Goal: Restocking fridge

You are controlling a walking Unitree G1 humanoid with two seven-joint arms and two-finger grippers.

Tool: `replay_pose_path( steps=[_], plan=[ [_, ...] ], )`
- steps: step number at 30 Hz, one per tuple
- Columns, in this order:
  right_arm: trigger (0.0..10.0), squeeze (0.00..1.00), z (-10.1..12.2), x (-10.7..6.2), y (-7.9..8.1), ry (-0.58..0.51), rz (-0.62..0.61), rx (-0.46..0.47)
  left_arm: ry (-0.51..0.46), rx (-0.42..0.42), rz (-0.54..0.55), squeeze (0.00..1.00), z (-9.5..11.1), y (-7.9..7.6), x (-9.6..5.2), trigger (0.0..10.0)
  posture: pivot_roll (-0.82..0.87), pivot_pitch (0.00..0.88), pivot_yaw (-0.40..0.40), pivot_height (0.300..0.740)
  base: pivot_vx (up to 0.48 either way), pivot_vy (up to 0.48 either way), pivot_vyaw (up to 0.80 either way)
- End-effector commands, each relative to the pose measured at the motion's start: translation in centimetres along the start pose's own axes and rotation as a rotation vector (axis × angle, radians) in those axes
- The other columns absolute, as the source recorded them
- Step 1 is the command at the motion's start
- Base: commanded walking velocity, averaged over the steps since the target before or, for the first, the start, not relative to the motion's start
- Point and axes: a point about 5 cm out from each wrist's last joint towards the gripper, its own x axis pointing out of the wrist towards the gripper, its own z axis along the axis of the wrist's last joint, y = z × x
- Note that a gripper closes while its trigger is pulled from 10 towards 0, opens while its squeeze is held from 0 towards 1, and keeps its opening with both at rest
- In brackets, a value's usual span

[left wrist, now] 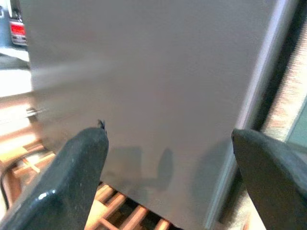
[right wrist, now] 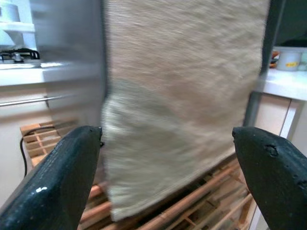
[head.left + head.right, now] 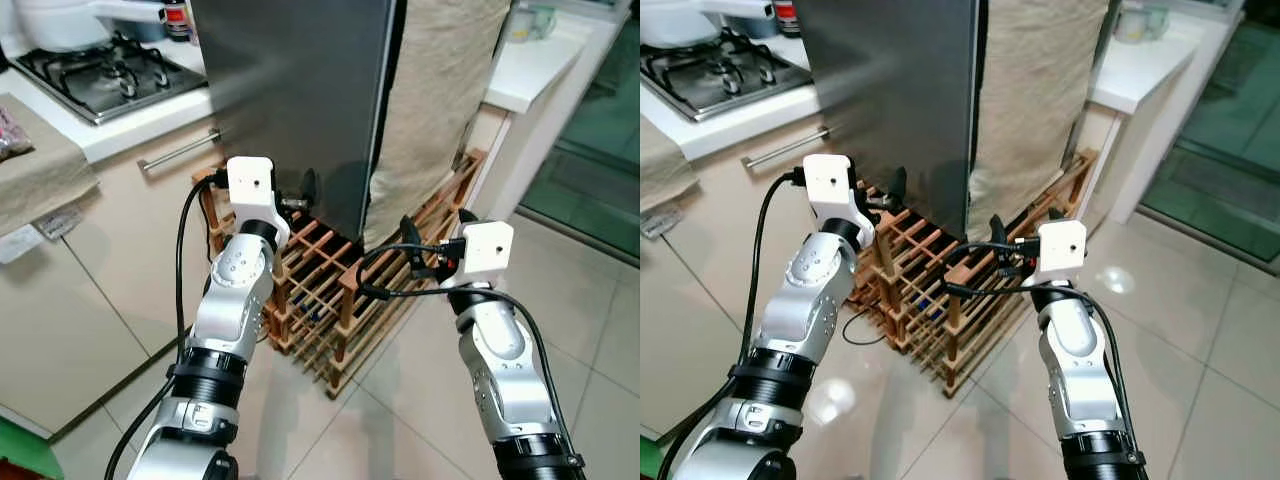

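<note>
The fridge (image 3: 300, 100) is a tall grey steel box straight ahead, with a beige cloth (image 3: 440, 90) hanging down its right face. It rises above a wooden lattice rack (image 3: 320, 290) on the floor. My left gripper (image 3: 303, 192) is raised close to the fridge's lower grey panel, fingers (image 1: 72, 177) spread open with nothing between them. My right gripper (image 3: 413, 245) hovers over the rack's right end and faces the cloth (image 2: 177, 96), open and empty as well. The fridge door looks closed; its inside is hidden.
A gas hob (image 3: 100, 75) sits on the white counter at the left, above a cabinet with a bar handle (image 3: 180, 150). A white side counter (image 3: 530, 70) and a glass door (image 3: 600, 150) stand at the right. Tiled floor (image 3: 400, 400) lies below my arms.
</note>
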Motion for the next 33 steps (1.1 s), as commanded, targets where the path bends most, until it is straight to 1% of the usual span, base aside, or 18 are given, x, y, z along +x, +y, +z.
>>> replay_pose_path(
  steps=[1,10,11,12,15,19,21,22,24,26,28,29,31,32,33],
  plan=[
    [10.0,0.00,0.4,0.2,-0.1,-0.021,-0.009,-0.002,-0.031,0.009,-0.015,0.00,1.0,-0.3,0.5,10.0,-0.07,0.000,0.022,0.740,0.356,-0.315,0.58],
    [10.0,0.00,0.4,0.3,0.0,-0.029,-0.024,0.019,-0.020,-0.002,0.016,0.00,1.0,0.2,0.6,10.0,-0.06,0.000,0.031,0.740,0.355,-0.318,0.56],
    [10.0,0.00,0.6,0.2,-0.2,-0.036,-0.031,0.045,0.009,0.015,0.066,0.00,0.7,0.9,0.8,10.0,-0.06,0.000,0.028,0.740,0.000,-0.240,0.00],
    [10.0,0.00,0.6,0.2,-0.4,-0.037,-0.037,0.048,0.024,0.024,0.073,0.00,0.6,1.1,0.9,10.0,-0.06,0.000,0.028,0.740,0.000,0.000,0.00],
    [10.0,0.00,0.7,-0.1,-0.8,-0.037,-0.044,0.044,0.039,0.029,0.056,0.00,0.5,1.4,1.0,10.0,-0.07,0.000,0.029,0.740,0.000,0.000,0.00],
    [10.0,0.00,0.5,-0.9,-1.1,-0.029,-0.048,0.032,0.054,0.044,0.036,0.00,0.5,2.3,0.6,10.0,-0.07,0.000,0.034,0.740,0.000,0.000,0.00],
    [10.0,0.00,0.3,-1.5,-1.2,-0.017,-0.052,0.027,0.063,0.068,-0.001,0.00,0.4,2.7,-0.2,10.0,-0.07,0.000,0.038,0.740,0.000,0.000,0.00],
    [10.0,0.00,0.3,-1.5,-1.2,-0.017,-0.052,0.027,0.063,0.068,-0.001,0.00,0.4,2.7,-0.2,10.0,-0.07,0.000,0.038,0.740,0.000,0.000,0.00],
    [10.0,0.00,-0.1,-2.2,-1.3,-0.001,-0.054,0.023,0.098,0.086,-0.055,0.00,-0.3,3.3,-1.7,10.0,-0.07,0.000,0.044,0.740,0.000,0.000,0.00],
    [10.0,0.00,-0.4,-2.6,-1.2,0.009,-0.055,0.025,0.127,0.096,-0.086,0.00,-0.7,3.9,-2.8,10.0,-0.06,0.000,0.049,0.740,0.000,0.000,0.00],
    [10.0,0.00,-0.5,-2.7,-1.3,0.014,-0.059,0.028,0.147,0.095,-0.121,0.00,-0.7,4.3,-3.4,10.0,-0.06,0.000,0.047,0.740,0.000,0.000,0.00],
    [10.0,0.00,-0.5,-2.7,-1.3,0.014,-0.059,0.028,0.147,0.095,-0.121,0.00,-0.7,4.3,-3.4,10.0,-0.06,0.000,0.047,0.740,0.000,0.000,0.00],
    [10.0,0.00,-0.5,-2.6,-1.2,0.015,-0.058,0.031,0.146,0.081,-0.209,0.00,-0.2,3.7,-3.5,10.0,-0.06,0.000,0.047,0.740,0.000,0.000,0.00],
    [10.0,0.00,-0.5,-2.6,-1.2,0.015,-0.058,0.031,0.146,0.081,-0.209,0.00,-0.2,3.7,-3.5,10.0,-0.06,0.000,0.047,0.740,0.000,0.000,0.00],
    [10.0,0.00,-0.4,-2.4,-1.1,0.014,-0.049,0.037,0.135,0.059,-0.288,0.00,0.5,2.8,-3.4,10.0,-0.05,0.000,0.043,0.740,0.000,0.000,0.00]
  ],
)
